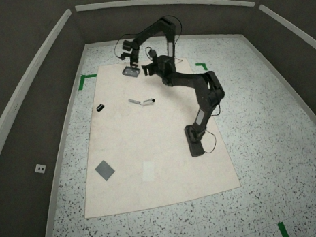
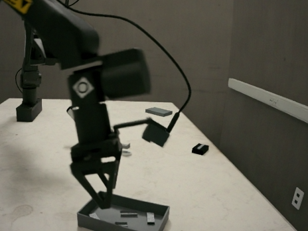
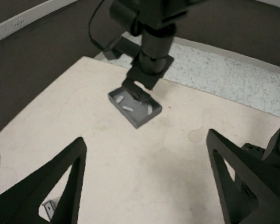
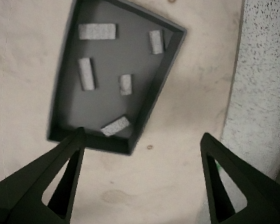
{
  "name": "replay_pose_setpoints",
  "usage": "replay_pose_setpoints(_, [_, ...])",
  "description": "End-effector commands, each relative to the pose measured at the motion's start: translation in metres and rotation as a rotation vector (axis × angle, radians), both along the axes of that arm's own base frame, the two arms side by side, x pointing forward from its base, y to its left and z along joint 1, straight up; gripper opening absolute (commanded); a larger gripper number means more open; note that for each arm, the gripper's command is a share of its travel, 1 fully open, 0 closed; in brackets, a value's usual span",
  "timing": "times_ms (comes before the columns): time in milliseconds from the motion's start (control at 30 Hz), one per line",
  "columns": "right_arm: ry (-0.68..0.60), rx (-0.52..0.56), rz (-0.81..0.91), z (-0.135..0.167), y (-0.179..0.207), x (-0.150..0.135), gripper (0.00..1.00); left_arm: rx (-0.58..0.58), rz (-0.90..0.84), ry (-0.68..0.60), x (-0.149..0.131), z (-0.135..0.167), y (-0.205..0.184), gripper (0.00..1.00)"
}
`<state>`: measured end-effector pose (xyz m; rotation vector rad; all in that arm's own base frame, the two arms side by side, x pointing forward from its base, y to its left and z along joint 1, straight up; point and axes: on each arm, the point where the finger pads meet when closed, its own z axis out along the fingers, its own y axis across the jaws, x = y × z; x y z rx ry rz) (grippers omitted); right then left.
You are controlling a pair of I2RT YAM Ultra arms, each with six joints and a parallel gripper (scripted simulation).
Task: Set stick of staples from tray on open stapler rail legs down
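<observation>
The dark grey tray lies at the far end of the beige mat and holds several grey staple sticks. My right gripper is open and empty. It hangs straight down over the tray's right edge, with its tips low at the rim. My left gripper is open and empty, a little way from the tray and facing it. The open stapler lies on the mat in the middle. In the exterior view it is mostly hidden behind the right arm.
A small black box lies near the mat's left edge. A grey square pad and a white patch lie at the near end. The left arm's base stands on the mat's right side. Walls enclose the floor.
</observation>
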<state>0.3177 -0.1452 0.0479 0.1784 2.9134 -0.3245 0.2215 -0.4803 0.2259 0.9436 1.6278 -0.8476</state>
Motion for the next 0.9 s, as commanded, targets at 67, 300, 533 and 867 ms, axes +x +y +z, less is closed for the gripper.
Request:
replay_pose_setpoints(67, [0.293,-0.023,0.143,-0.003,-0.004,-0.018,1.0,-0.017,0.003,-0.008,0.002,0.007,0.002,1.0])
replay_pose_setpoints(300, [0.478,-0.017,0.251,-0.002,-0.01,-0.028,1.0,-0.017,0.003,-0.008,0.002,0.007,0.002,1.0])
replay_pose_setpoints(533, [0.734,0.016,0.416,0.001,-0.019,-0.035,1.0,-0.017,0.003,-0.008,0.002,0.007,0.002,1.0])
replay_pose_setpoints(867, [0.895,0.011,0.459,-0.007,-0.028,-0.032,1.0,-0.017,0.003,-0.008,0.002,0.007,0.002,1.0])
